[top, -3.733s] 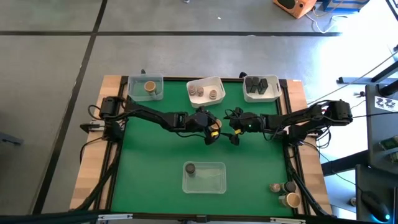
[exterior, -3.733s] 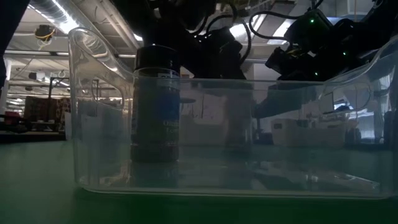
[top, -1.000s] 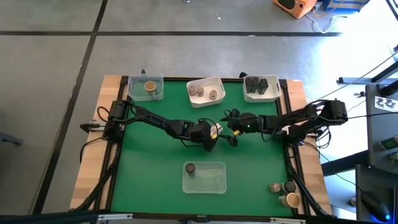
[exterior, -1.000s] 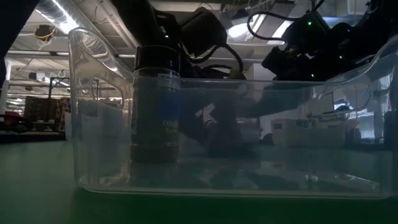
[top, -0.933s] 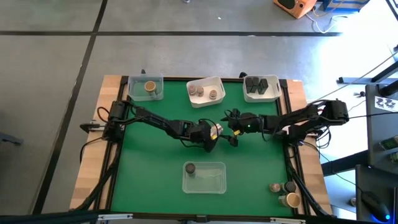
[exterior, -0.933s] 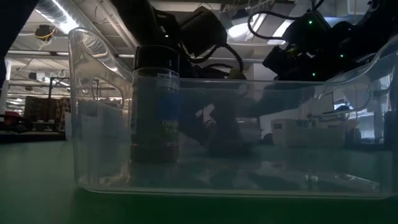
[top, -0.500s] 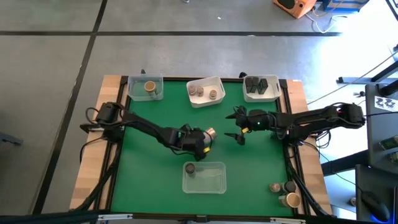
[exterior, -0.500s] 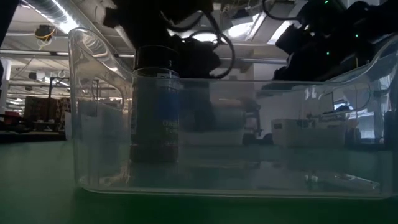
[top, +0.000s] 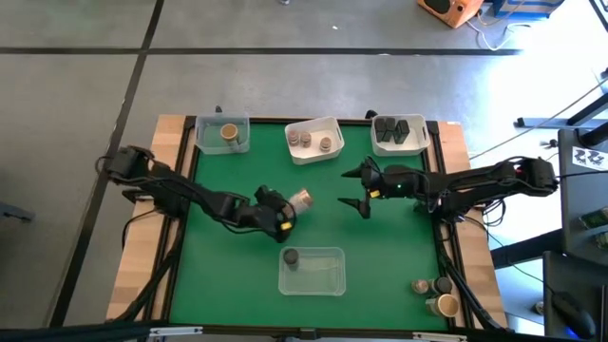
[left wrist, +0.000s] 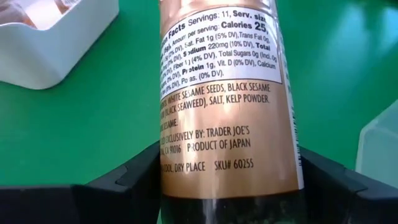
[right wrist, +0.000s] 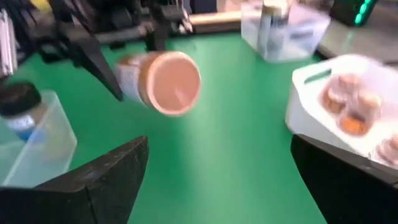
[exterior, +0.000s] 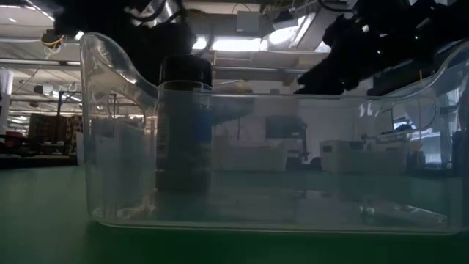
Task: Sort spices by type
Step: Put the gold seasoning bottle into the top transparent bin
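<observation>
The desk (top: pixel 237 166) wears a matt green mat, framed by pale bare wood at its edges, while the clear tray (top: pixel 328 275) near the front is glossy see-through plastic that catches the ceiling lights. The jar (left wrist: pixel 227 99) in the left pincer (top: pixel 285 213) carries a smooth, slightly shiny tan paper label with fine black print. The white tray (top: pixel 328 129) looks like opaque, satin-smooth plastic, and both arms are matt black.

Two slim black jointed arms, each draped with loose dark cables along its links. The left gripper (top: pixel 281 217) carries a small yellow mark; the right gripper (top: pixel 355 189) ends in two pointed, wedge-shaped black fingers (top: pixel 350 174).
</observation>
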